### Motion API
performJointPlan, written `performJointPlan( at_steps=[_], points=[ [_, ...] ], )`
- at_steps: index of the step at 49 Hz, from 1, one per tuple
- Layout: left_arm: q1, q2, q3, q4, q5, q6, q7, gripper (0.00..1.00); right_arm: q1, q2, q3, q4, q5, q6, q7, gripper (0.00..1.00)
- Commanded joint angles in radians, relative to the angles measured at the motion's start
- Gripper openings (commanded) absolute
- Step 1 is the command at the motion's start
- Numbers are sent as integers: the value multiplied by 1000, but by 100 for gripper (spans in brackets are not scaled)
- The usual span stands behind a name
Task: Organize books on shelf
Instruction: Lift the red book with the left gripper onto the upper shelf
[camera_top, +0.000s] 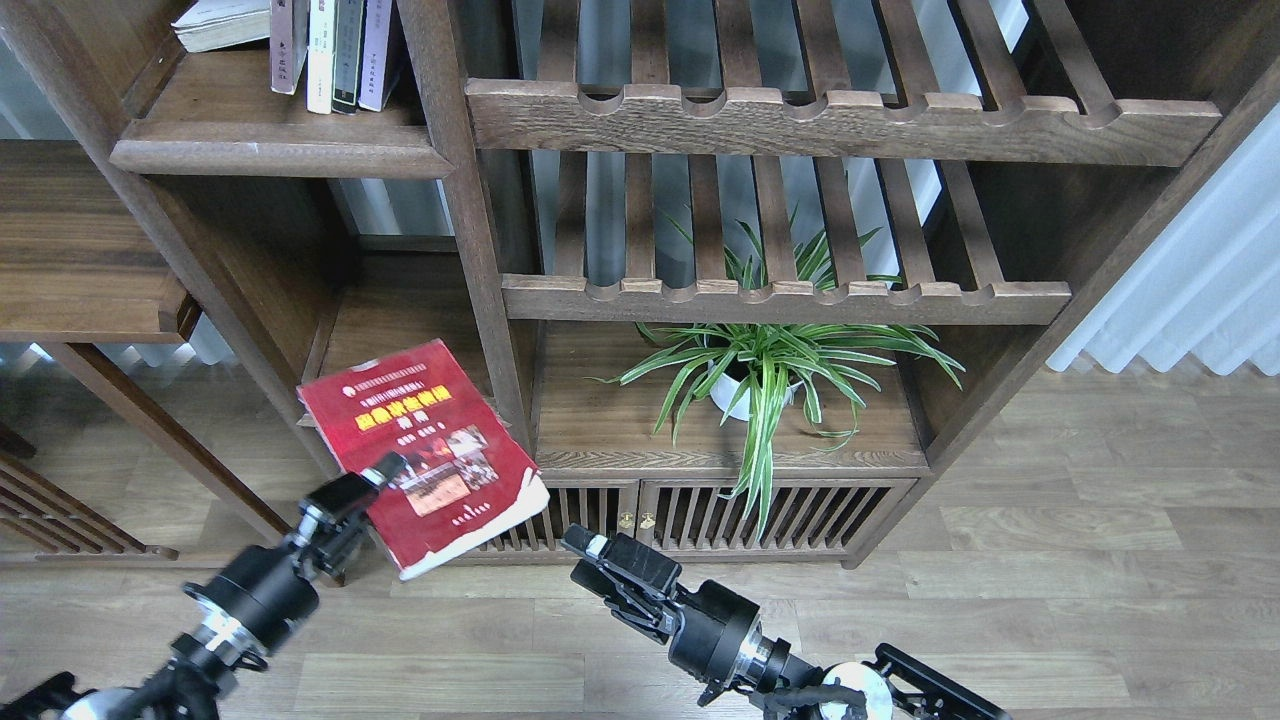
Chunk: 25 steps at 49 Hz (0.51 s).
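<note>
The red book (425, 450) with small photos on its cover is held tilted in front of the lower left compartment of the bookcase. My left gripper (383, 472) is shut on its lower left edge. My right gripper (588, 546) is below and right of the book, apart from it and holding nothing; its fingers are too dark to tell apart. The shelf (280, 155), a solid dark board with a rounded front edge, is at the upper left. The maroon and yellow-green books are not in view.
Thin books with white, dark green and lavender spines (345, 50) stand on the shelf beside a flat-lying book (215, 22). Two slatted racks (780, 300) fill the right bay. A potted spider plant (765, 370) stands on the cabinet top (600, 420).
</note>
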Motion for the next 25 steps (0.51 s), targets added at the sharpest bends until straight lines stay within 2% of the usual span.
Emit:
performJointPlan(
  at_steps=[1,17,25],
  points=[
    [-18,21,-32,-4,20,0,1,5,-6,0,-1,-14,0,0,0,99],
    [-176,126,-76,-5,22,0,-15,6,-7,0,0,-57,0,0,14,99],
    [-258,161,-109,-5,25,0,4,6,2,0,0,-86,1,0,14,99]
  ],
)
